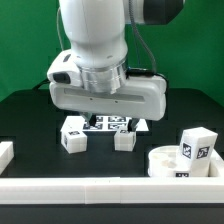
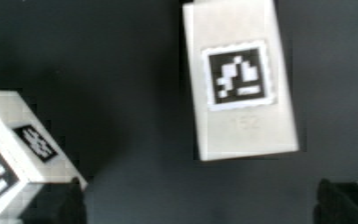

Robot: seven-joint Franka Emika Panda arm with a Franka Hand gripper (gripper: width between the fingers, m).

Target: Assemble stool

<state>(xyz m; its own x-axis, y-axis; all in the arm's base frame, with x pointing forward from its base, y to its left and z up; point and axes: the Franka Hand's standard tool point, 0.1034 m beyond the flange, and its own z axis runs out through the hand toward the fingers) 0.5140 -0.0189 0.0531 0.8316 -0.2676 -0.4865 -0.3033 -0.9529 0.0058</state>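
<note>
Leg [image 2: 243,80] of the stool sits clear ahead of the gripper [image 2: 197,205], whose jaws are spread wide and empty; its long axis seems to run square to their closing line. Seat [image 1: 165,168] waits on the tabletop [image 1: 30,115] at four o'clock from the arm [image 1: 95,40], exterior view.

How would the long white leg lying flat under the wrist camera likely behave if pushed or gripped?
The leg looks like hard, blocky plastic, so it is probably stiff and fairly light. Its flat faces suggest it would slide on the table rather than roll. Its smooth surface might slip in a loose grip.
</note>
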